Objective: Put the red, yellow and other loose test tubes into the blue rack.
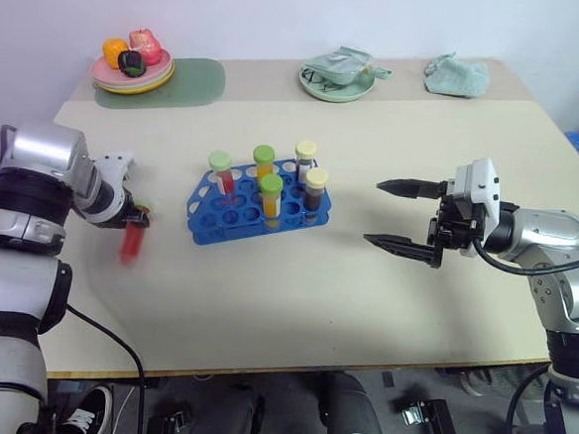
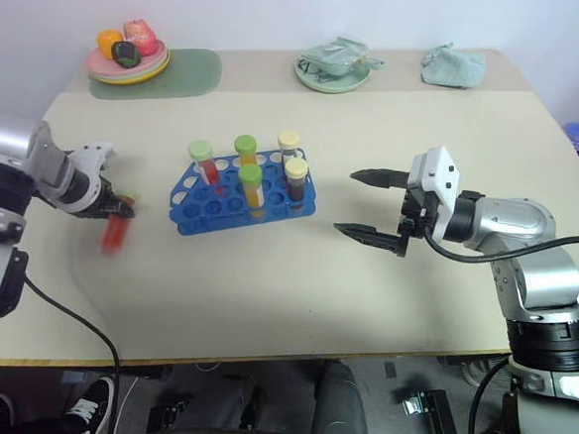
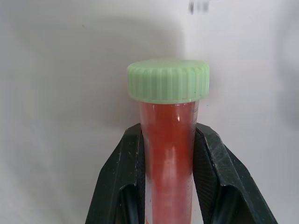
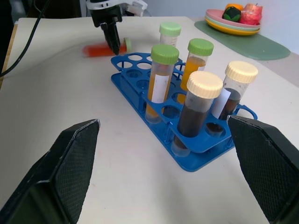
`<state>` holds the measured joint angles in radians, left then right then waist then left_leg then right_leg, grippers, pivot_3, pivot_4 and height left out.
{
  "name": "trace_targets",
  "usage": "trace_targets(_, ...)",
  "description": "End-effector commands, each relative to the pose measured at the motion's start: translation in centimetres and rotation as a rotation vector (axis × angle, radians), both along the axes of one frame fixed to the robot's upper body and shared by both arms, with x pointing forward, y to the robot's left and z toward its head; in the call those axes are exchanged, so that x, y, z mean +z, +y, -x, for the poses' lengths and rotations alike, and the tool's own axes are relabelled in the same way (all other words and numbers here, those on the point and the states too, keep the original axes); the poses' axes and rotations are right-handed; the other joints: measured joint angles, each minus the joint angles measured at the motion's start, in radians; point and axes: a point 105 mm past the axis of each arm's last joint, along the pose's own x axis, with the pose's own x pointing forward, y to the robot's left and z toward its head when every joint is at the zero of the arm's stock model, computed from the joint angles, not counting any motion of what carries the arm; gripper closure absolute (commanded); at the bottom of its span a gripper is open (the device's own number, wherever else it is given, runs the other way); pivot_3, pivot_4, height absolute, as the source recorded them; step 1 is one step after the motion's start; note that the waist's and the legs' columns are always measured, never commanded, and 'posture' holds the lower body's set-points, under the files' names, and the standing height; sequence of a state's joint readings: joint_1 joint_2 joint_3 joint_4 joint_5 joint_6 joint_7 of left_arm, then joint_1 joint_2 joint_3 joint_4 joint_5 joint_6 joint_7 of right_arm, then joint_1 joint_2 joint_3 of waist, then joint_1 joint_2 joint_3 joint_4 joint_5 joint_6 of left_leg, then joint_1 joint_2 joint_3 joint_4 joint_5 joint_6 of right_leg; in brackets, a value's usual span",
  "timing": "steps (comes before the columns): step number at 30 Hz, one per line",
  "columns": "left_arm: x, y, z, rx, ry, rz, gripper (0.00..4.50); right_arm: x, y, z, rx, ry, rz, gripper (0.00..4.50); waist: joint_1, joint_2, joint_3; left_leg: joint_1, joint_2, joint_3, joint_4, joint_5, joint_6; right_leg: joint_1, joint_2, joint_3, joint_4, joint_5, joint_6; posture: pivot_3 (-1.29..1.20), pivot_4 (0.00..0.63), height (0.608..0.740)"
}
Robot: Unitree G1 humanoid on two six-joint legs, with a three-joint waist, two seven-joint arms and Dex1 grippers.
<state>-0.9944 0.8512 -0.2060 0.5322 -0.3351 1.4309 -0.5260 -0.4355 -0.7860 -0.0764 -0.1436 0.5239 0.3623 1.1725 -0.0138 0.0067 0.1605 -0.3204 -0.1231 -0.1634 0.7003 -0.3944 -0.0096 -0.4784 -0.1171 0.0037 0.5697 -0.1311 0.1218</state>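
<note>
Left gripper (image 3: 169, 179) jaws clamped on red tube (image 3: 169, 163), held left of the rack (image 1: 255, 207); right gripper (image 1: 406, 217) jaws wide, empty, right of it. Rack holds five capped tubes; white labels, no writing legible.

The left gripper (image 3: 169, 154) is pinching its two black fingers tight — the right gripper (image 1: 402, 216) is hanging level, fingers spread wide.

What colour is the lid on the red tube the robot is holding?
Light green. The cap on the red tube shows best in the left wrist view.
</note>
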Motion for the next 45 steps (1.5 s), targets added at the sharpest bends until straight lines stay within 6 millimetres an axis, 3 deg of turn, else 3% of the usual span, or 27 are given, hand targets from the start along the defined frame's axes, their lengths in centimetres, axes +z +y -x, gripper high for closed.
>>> trace_targets(1,5.0,-0.1,-1.8,-0.107,-0.335,-0.076,3.73,1.0,0.1,0.1,0.004,-0.053,-0.009,0.0,0.0,0.0,0.0,0.0,0.0,0.0,0.0,0.0,0.0,-0.001,0.0,0.0,0.0,0.0,0.0,0.0,0.15,0.74)
trace_targets(3,6.4,-2.2,-2.0,-0.277,-0.506,-0.035,3.73,1.0,0.0,0.0,0.001,-0.052,-0.011,0.0,0.003,0.0,0.0,0.0,0.0,0.0,0.0,0.0,0.0,-0.001,0.0,0.0,0.0,0.0,0.0,0.0,0.15,0.74)
trace_targets(9,10.0,-4.6,-0.8,-0.485,-0.848,-0.131,3.73,1.4,-0.2,-0.4,-0.002,-0.064,-0.007,0.0,0.003,0.0,0.0,0.0,0.0,0.0,0.0,0.0,0.0,0.0,-0.001,0.0,-0.001,0.0,0.0,0.0,0.15,0.74)
trace_targets(11,12.3,-5.5,0.4,-0.514,-1.047,0.009,3.73,1.4,-0.5,-0.5,-0.009,-0.065,-0.004,0.0,0.003,0.0,0.0,0.0,0.001,0.001,0.0,0.0,0.0,0.0,-0.001,0.0,-0.001,0.0,0.0,0.0,0.15,0.74)
trace_targets(13,12.6,-5.7,1.8,-0.563,-1.138,0.066,3.73,1.3,-0.6,-0.5,-0.012,-0.063,0.0,0.0,0.002,0.0,0.0,-0.001,0.001,0.001,0.0,0.0,0.0,0.0,-0.001,-0.001,-0.002,0.0,0.0,0.0,0.15,0.74)
trace_targets(18,11.7,-7.2,4.4,-0.667,-1.263,0.104,3.73,1.5,-1.0,-0.5,-0.014,-0.065,0.012,0.0,0.003,0.001,-0.001,0.0,0.001,0.002,0.0,0.0,0.0,0.0,-0.001,-0.001,-0.004,0.0,0.0,0.0,0.15,0.74)
trace_targets(25,7.6,-9.9,5.9,-0.843,-1.291,0.064,3.73,1.6,-1.0,-0.4,-0.019,-0.064,0.015,0.0,0.013,0.001,-0.001,0.0,0.001,0.006,0.0,0.0,0.001,0.002,-0.001,-0.001,-0.006,0.001,-0.001,0.0,0.15,0.74)
trace_targets(34,4.1,-13.1,4.8,-0.852,-1.347,0.054,3.73,1.9,-1.3,-0.2,-0.03,-0.064,0.023,0.0,0.028,0.0,-0.001,0.001,0.001,0.007,0.001,0.0,0.001,0.003,-0.001,-0.001,-0.006,0.001,-0.002,0.0,0.15,0.74)
trace_targets(45,2.5,-15.6,4.0,-0.856,-1.344,0.148,3.73,1.9,-1.4,0.1,-0.043,-0.065,0.027,0.0,0.028,0.0,-0.001,0.001,0.001,0.007,0.001,0.0,0.001,0.003,-0.001,-0.001,-0.006,0.001,-0.002,0.0,0.15,0.74)
